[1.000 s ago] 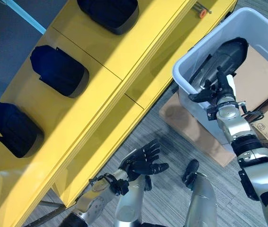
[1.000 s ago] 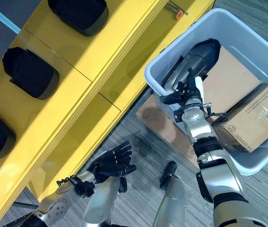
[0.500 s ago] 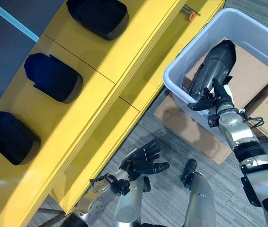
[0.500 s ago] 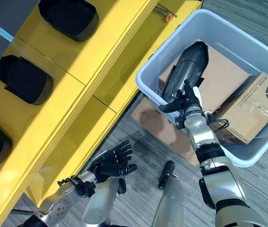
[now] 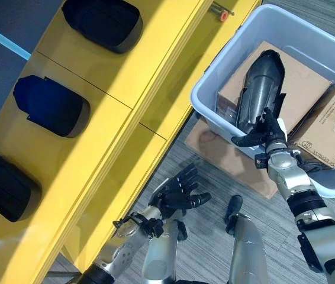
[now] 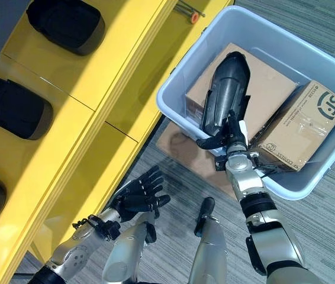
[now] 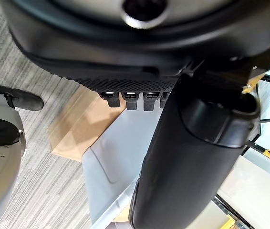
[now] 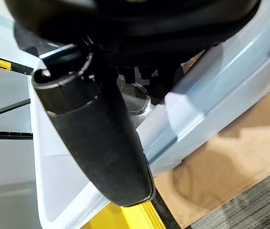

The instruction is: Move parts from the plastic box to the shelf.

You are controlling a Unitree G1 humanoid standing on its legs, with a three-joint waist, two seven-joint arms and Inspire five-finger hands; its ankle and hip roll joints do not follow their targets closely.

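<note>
A long dark part (image 5: 259, 92) lies in the pale grey plastic box (image 5: 209, 112), on top of a cardboard carton. My right hand (image 5: 268, 129) is at the part's near end by the box's near rim. It is open: the fingers point up along the part and the thumb sticks out to the side. My left hand (image 5: 178, 192) hangs open with spread fingers over the floor, beside the yellow shelf (image 5: 155, 65). Three black parts (image 5: 52, 105) rest on the shelf, two of them in one section.
Two cardboard cartons (image 5: 327, 124) fill most of the box. A flat cardboard sheet (image 5: 208, 141) lies on the grey carpet under the box. A small orange-tipped tool (image 5: 219, 12) sits on the shelf's edge near the box.
The whole picture has shifted, so the camera moved and more of the box shows. The right hand stays at the part's near end. The left hand has kept its pose.
</note>
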